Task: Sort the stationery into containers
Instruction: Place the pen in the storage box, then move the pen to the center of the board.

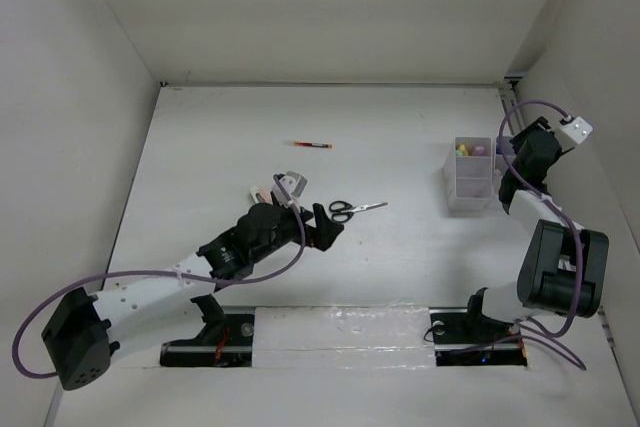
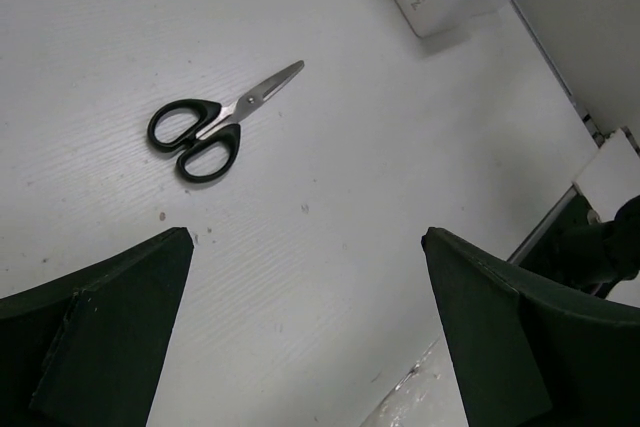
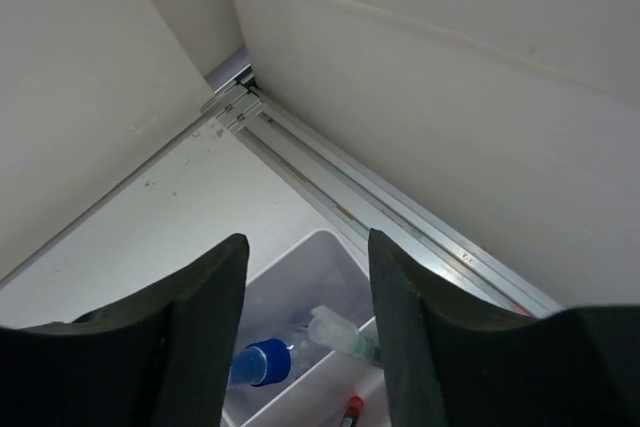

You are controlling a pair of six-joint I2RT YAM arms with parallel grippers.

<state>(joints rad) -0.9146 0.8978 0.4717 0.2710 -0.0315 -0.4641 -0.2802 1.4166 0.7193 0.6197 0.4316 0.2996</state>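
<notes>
**Scissors (image 1: pixel 355 209) loose on the counter (image 1: pixel 220 137), bottle (image 3: pixel 262 362) binned**

The scissors lie flat mid-counter, blades toward 3 o'clock, just past my left hand (image 1: pixel 325 227), which is spread wide and grips nothing. A red pen (image 1: pixel 313 145) lies at their 11 o'clock. The containers (image 1: pixel 470 175) stand at the counter's 3 o'clock side. My right hand (image 3: pixel 305 242) hovers over them, partly spread and empty, above the blue-capped bottle

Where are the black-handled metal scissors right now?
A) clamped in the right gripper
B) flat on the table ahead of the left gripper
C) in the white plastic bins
B: the black-handled metal scissors lie flat on the white table, untouched, ahead of the open left gripper.
</notes>
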